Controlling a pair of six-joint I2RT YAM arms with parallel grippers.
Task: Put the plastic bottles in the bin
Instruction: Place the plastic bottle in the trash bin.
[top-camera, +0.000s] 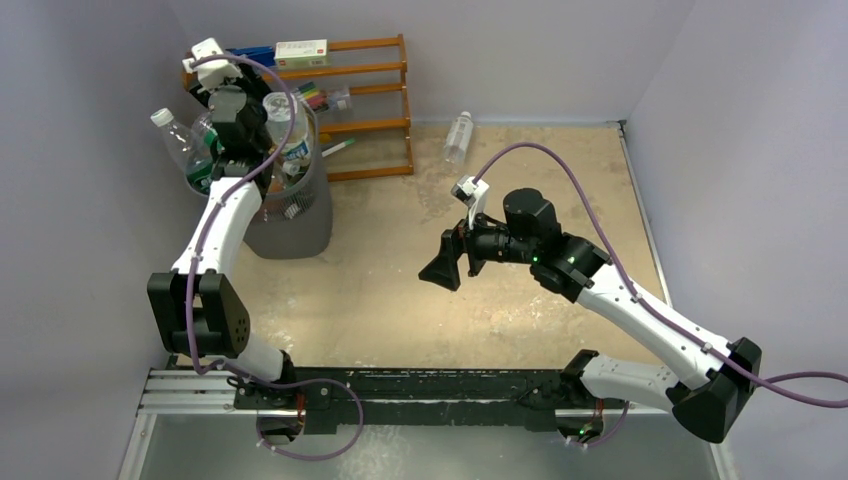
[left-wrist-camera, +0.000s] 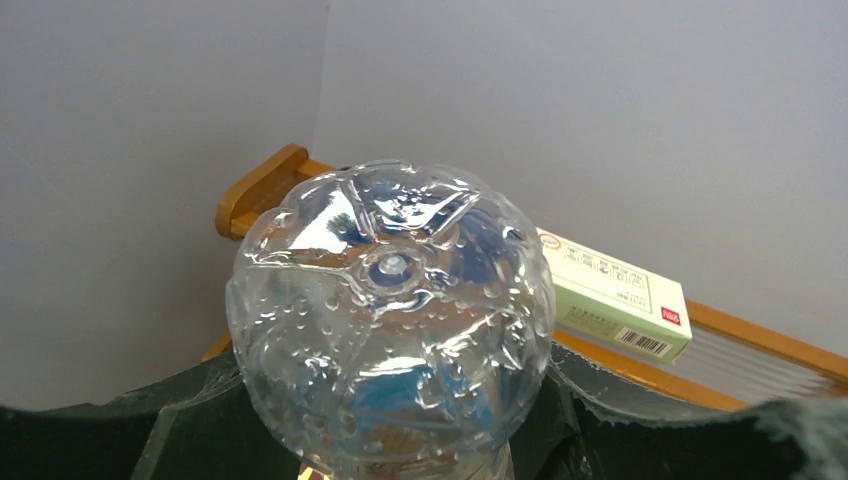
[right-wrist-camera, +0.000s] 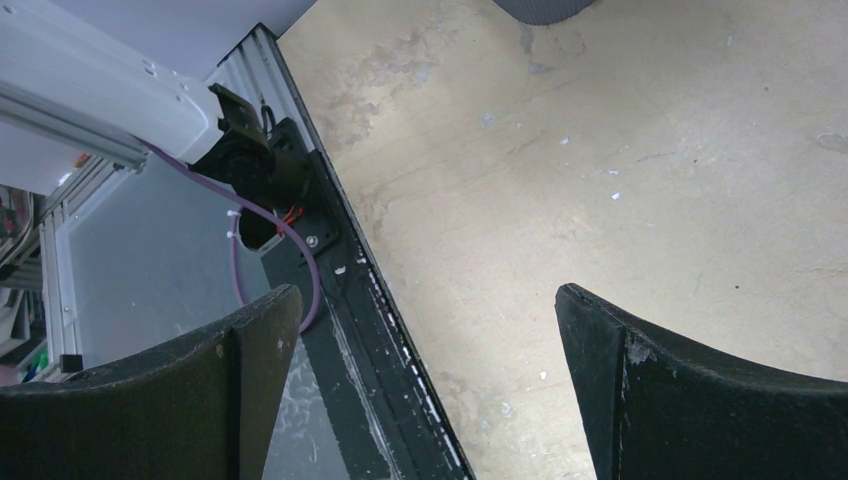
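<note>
My left hand (left-wrist-camera: 400, 440) is opening around a clear bottle (left-wrist-camera: 390, 310), with its dark fingers (left-wrist-camera: 190, 425) on either side. The bottle's petal-shaped base faces my wrist camera and is beaded with droplets. A patch of blue shows through lower down, but I can read no label writing there.

Seen from overhead, this hand sits over the mouth of the grey bin (top-camera: 300, 235), which stands directly beneath it. Other bottles poke out of the bin. Just left of my hand is a white-capped bottle (top-camera: 180, 145) with a green label, its wording too small to read.

Beyond my hand, against the back wall, stands an orange wooden rack (top-camera: 375, 70). On its top shelf lies a white and green box (left-wrist-camera: 612, 292) with a barcode and a small red logo; its print is too fine to make out. Coloured markers (top-camera: 318, 98) lie on a lower shelf.

Well to the right of this hand, a lone bottle (top-camera: 457, 135) lies on the table (top-camera: 400, 300) near the back wall. My right hand (top-camera: 440, 270) hangs over the middle of the table, spread wide and holding nothing.
</note>
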